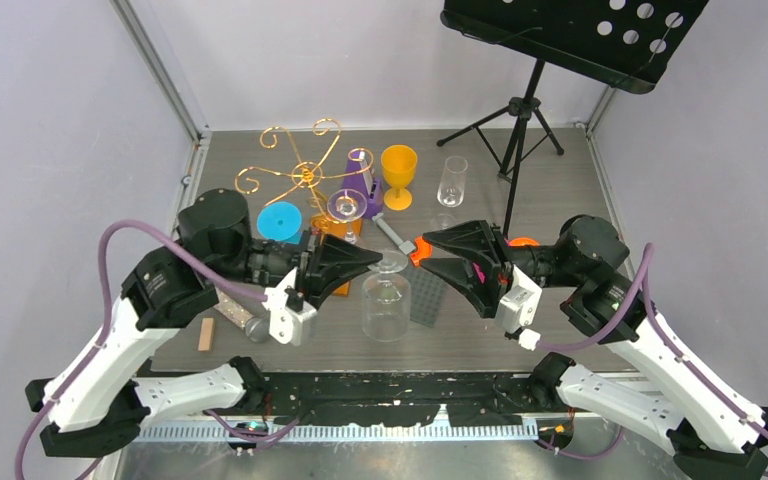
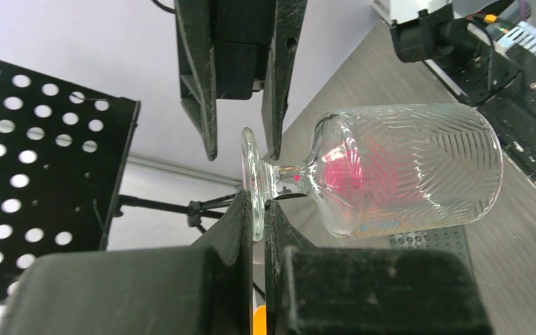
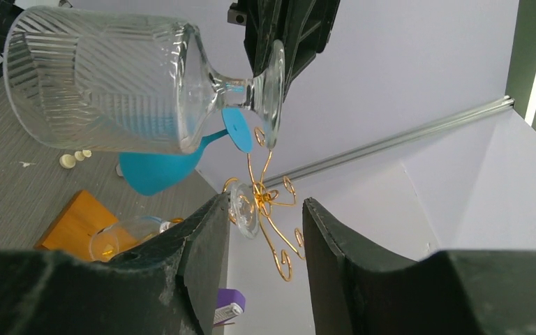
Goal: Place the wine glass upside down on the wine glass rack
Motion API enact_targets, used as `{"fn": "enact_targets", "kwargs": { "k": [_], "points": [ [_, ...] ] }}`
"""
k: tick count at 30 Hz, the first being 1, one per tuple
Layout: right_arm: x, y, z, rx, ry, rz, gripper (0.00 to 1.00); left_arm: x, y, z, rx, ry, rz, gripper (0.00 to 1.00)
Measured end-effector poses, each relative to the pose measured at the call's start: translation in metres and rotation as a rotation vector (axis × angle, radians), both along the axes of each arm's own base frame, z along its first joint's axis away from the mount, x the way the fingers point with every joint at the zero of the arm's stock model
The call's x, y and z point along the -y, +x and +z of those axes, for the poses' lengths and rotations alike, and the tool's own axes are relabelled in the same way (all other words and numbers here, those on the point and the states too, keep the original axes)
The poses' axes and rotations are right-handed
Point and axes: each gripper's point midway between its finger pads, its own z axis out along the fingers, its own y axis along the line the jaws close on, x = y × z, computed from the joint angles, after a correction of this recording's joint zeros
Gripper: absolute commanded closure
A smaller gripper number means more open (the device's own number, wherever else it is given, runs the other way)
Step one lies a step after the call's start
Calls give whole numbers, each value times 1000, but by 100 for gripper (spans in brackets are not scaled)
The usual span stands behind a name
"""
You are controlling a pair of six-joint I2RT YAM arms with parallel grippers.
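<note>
At the left of the bench [image 1: 560, 190] the left arm reaches inward, and its tool [image 1: 370, 262] is clamped on the flat foot of the wine glass [image 1: 387, 305]; the left wrist view shows the foot's disc pinched edge-on between the two black fingers. The glass hangs upside down near the bench's front middle, foot up and ribbed bowl opening downward. Its rim is well clear of the surface. Behind the left tool, toward the back left, stands the wine glass rack [image 1: 305, 175], its gold scroll arms holding two other glasses and well apart from the held glass. A blue goblet [image 1: 280, 221] and a small clear glass [image 1: 347, 207] hang upside down from the rack, and a purple object [image 1: 360, 172] sits beside it. Further right are an orange goblet [image 1: 398, 172] and a clear stemmed glass [image 1: 452, 180]. The right tool [image 1: 430, 254] faces the glass's foot from the right with its jaws apart, holding nothing. A black music stand [image 1: 570, 40] rises at the back right.
</note>
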Motion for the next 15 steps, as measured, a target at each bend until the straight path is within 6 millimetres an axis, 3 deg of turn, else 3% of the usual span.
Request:
{"fn": "enact_targets", "kwargs": {
  "k": [15],
  "points": [
    [-9,-18,-6,-43,-37,131,54,14,3,-15,-26,47,-43,100]
  ]
}}
